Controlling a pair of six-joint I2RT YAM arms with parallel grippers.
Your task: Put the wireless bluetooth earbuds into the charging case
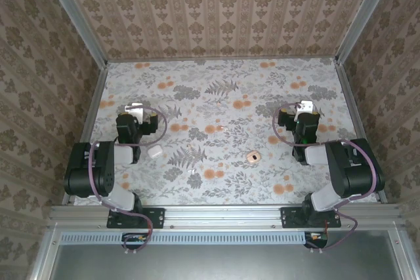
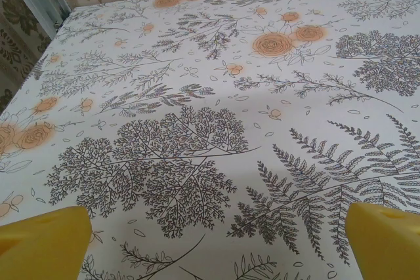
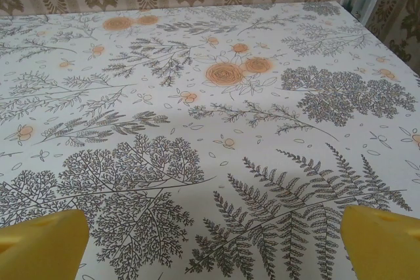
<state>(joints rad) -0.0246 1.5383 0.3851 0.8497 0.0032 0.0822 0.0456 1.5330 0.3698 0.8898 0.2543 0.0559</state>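
Both arms sit at the near edge. L gripper & R gripper jaws wide apart, empty, prob. ready to pick. White charging case lies by L arm; earbuds, tiny specks, loose mid-table.

A table under a pale cloth printed with grey ferns, trees and orange roses stands inside a three-sided enclosure. The walls carry beige damask wallpaper in vertical stripes. Aluminium rails run along the near edge and up the back corners. The light is soft and even
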